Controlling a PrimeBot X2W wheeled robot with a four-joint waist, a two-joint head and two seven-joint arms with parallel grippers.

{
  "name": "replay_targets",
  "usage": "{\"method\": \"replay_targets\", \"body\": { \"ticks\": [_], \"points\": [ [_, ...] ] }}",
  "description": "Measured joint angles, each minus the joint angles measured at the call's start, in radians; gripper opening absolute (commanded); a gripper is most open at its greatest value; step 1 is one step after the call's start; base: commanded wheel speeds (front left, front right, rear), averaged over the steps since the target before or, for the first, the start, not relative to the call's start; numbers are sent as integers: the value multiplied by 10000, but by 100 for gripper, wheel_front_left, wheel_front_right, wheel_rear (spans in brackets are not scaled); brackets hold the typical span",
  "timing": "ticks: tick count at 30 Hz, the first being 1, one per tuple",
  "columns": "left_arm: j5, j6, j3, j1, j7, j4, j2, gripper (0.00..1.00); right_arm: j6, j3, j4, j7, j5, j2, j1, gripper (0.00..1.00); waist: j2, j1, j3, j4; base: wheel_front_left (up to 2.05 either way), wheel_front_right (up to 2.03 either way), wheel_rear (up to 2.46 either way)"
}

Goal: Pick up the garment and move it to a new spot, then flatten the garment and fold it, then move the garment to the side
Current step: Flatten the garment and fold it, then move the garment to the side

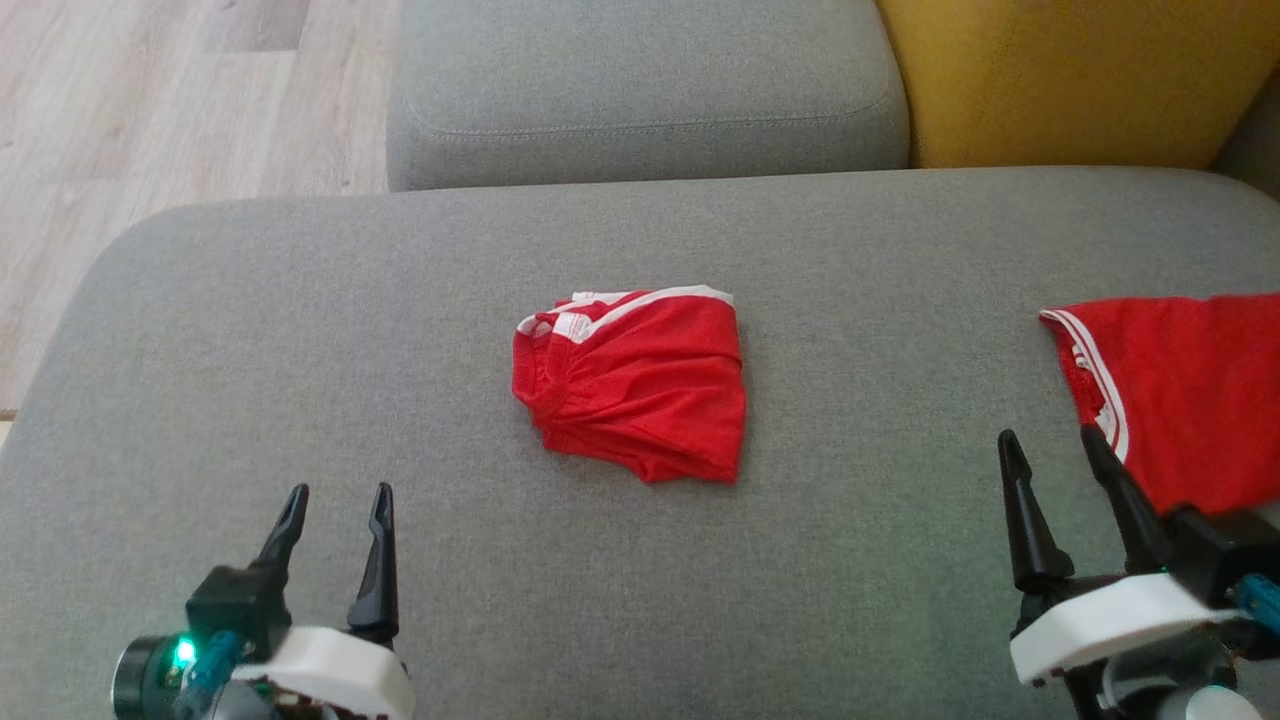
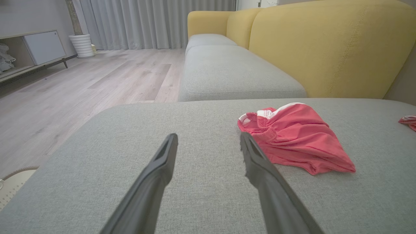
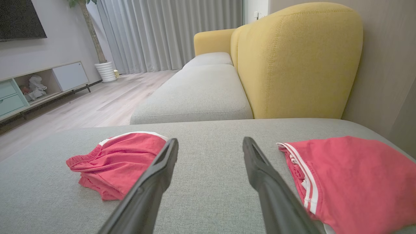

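A red garment [image 1: 633, 383] with white trim lies folded into a small bundle at the middle of the grey sofa cushion [image 1: 400, 330]; it also shows as the garment [image 2: 294, 139] in the left wrist view and the garment [image 3: 117, 164] in the right wrist view. My left gripper [image 1: 338, 508] stands open near the cushion's front left, well short of the bundle, with nothing between its fingers. My right gripper [image 1: 1050, 448] is open at the front right, its fingers beside a second red garment [image 1: 1185, 385], not touching it as far as I can tell. The left gripper [image 2: 208, 140] and right gripper [image 3: 210, 144] both hover over bare cushion.
The second red garment [image 3: 351, 182] lies flat at the cushion's right edge. A further grey cushion [image 1: 645, 90] and a yellow sofa back [image 1: 1080, 75] stand behind. Wooden floor [image 1: 120, 130] drops off to the left.
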Motion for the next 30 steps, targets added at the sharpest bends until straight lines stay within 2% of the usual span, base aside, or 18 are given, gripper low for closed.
{"method": "replay_targets", "body": {
  "ticks": [17,22,26,30],
  "points": [
    [0,96,-102,-7,-2,0,0,100,0,-123,54,2,6,0,-10,100,0,0,88,132,0,0,0],
    [0,90,-182,-231,-27,-8,-35,100,0,-253,217,105,4,0,-75,100,0,0,216,388,0,0,0],
    [-2,-10,-219,-755,-247,-6,-107,100,0,-259,775,217,-167,-13,-596,100,0,0,537,736,0,0,0],
    [-2,-190,-343,-1808,-568,125,-470,100,0,-144,2071,244,-307,-213,-1848,100,0,2,1032,1233,0,0,0]
  ]
}}
